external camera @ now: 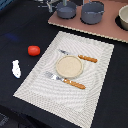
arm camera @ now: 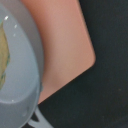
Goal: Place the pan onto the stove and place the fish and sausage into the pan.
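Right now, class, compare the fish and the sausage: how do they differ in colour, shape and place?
The fish is white; the sausage is bright red. The fish is elongated with an uneven outline; the sausage is a rounded lump. In the exterior view the fish lies nearer the camera, the sausage farther back and closer to the placemat. Both are small, lie on the dark table off the placemat, and neither is in the pan.

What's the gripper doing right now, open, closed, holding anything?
Gripper: cannot be told. Only its fingertips show at the top of the exterior view; the wrist view shows only a grey pan rim on the stove.
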You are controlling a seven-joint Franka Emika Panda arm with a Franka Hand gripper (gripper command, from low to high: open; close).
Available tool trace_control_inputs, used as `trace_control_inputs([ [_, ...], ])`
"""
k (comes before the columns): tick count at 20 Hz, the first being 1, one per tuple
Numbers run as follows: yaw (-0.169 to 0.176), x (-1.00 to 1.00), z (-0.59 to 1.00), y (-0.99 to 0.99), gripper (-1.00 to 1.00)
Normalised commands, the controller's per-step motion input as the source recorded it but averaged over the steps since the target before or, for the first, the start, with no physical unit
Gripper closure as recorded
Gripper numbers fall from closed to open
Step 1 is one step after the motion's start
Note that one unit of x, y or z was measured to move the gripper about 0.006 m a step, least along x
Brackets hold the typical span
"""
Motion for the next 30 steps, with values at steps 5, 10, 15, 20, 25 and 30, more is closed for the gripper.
trace_control_inputs([
  [5,0.000,0.00,0.38,-0.95,-1.00],
  [10,0.000,0.00,0.19,-0.96,-1.00],
  [15,0.000,0.00,0.15,-0.96,-1.00],
  [20,0.000,0.00,0.07,-0.96,-1.00],
  [25,0.000,0.00,0.00,-0.95,-1.00],
  [30,0.000,0.00,-0.05,-0.95,-1.00],
])
